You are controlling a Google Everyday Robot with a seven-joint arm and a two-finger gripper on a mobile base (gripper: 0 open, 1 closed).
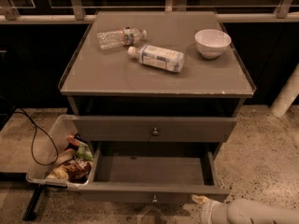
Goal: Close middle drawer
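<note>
A pale grey arm (254, 213) with a smooth, rounded casing is being shown along the bottom edge at the right. It is being narrowed at its left end by a lighter ribbed collar. The gripper (200, 200), a small cream-yellow tip, is being seen just beyond that collar, low and right of centre.
</note>
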